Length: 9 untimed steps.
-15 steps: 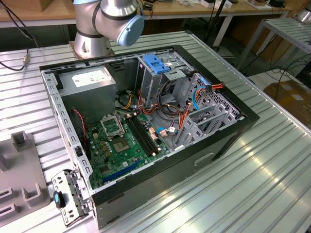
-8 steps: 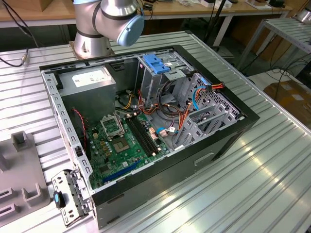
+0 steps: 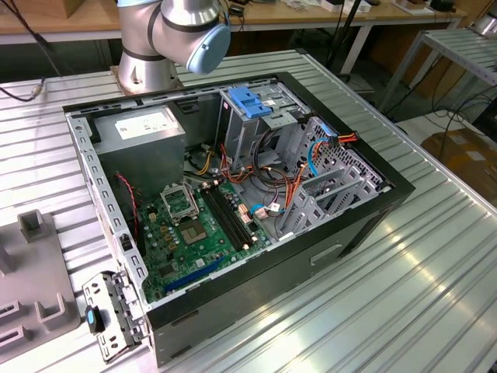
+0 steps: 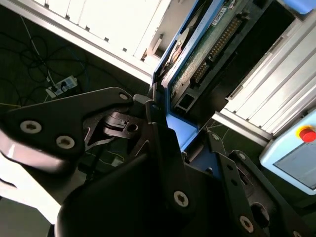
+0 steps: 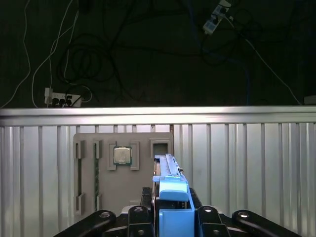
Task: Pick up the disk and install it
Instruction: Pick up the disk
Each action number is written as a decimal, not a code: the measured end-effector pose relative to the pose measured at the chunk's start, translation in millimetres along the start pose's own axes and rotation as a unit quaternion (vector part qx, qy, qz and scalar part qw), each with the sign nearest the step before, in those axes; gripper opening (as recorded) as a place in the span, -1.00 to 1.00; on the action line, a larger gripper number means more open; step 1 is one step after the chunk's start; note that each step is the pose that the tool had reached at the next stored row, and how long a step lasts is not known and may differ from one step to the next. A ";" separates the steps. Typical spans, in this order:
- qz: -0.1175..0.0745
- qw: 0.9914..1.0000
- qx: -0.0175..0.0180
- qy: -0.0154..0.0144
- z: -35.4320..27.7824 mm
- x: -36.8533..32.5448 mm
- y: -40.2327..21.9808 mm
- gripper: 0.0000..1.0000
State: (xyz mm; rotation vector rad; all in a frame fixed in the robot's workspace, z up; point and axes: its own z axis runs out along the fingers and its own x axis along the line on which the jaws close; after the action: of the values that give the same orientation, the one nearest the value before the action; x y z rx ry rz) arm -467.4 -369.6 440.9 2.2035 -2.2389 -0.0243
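End effector [image 5: 170,219] clamps the disk [image 5: 173,190] edge-on, its long axis pointing straight outward.

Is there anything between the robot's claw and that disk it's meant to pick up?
Nothing visible stands between them. In the first wrist view the gripper is closed on the disk, clamping its blue rail frame. A grey tray holding a chip shows behind the disk.
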 end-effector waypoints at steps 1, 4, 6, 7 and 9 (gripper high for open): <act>0.000 1.000 0.000 0.000 -3.7 0.0 0.0 -0.25; 0.000 1.000 0.000 0.000 -11.7 -0.1 0.1 -0.25; 0.000 1.000 0.000 0.000 -19.4 -0.2 0.2 -0.25; 0.000 1.000 0.000 0.000 -22.0 -0.2 0.2 -0.25; 0.000 1.000 0.000 0.000 -27.2 -0.3 0.3 -0.25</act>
State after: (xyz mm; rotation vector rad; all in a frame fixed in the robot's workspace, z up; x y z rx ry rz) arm -467.4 -369.6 468.1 2.2035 -2.2388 -0.0243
